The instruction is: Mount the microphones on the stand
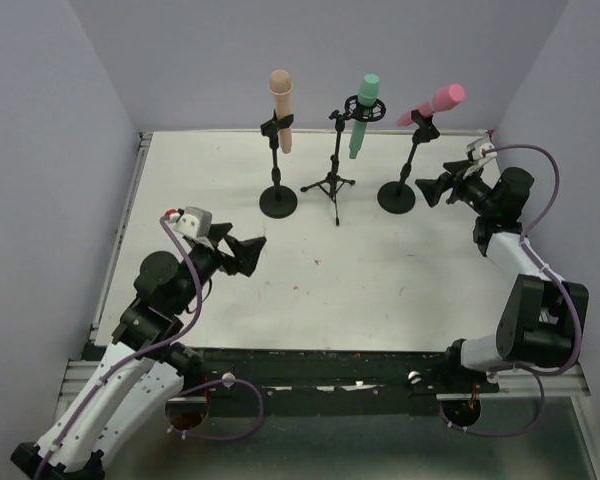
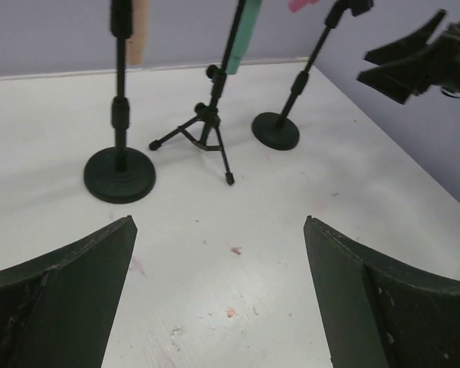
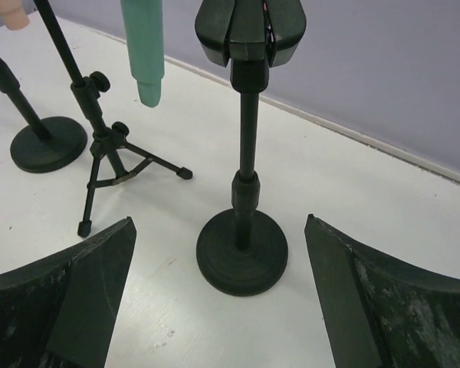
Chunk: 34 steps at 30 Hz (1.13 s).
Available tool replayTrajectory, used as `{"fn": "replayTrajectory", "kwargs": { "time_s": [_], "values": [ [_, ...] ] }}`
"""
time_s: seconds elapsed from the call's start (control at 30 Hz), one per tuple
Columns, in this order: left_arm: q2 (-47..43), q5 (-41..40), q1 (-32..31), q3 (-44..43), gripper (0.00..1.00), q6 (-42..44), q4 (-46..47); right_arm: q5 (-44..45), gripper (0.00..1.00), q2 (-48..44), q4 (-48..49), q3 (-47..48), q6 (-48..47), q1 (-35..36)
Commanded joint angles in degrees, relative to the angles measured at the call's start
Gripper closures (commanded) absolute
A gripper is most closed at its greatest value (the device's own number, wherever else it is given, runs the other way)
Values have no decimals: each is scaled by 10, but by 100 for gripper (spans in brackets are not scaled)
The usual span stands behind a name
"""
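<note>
Worktop w/ 3 stands, each w/ 1 mic clipped in: beige mic, green mic, pink mic; left hand & right hand wide open, empty; risk: right hand, near pink mic's stand, clips it pulling away, topples it.

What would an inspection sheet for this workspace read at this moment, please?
Surface: white table top, with a few faint reddish specks.
Job's things: beige-peach slim microphone clipped upright in black round-base stand; mint green slim microphone hanging in the ring of black tripod stand; pink slim microphone tilted in the clip of second black round-base stand.
Clutter: nothing seen.
Grippers: left gripper open, empty, over bare table; right gripper open, empty, facing the second stand's base.
Cables: lilac left-arm cable and lilac right-arm cable, looping clear of the stands.
Surroundings: plain pale walls on three sides.
</note>
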State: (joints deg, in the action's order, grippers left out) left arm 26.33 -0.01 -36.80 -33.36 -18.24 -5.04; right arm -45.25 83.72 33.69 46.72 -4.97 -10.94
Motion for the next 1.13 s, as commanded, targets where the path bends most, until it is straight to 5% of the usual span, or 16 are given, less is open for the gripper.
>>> {"fn": "replayTrajectory", "kwargs": {
  "time_s": [0.0,0.2,0.53,1.1],
  "values": [
    [57,134,182,-58,2,-32,-35,31,0,-77,-160,1,-28,-23],
    [132,165,363,-121,2,-37,-63,81,0,-199,-427,60,-30,-50],
    [108,187,359,-70,2,-3,-37,236,0,-373,-546,101,214,-52],
    [73,181,351,-48,2,11,-24,276,0,-414,-550,82,205,-51]
  ]
}}
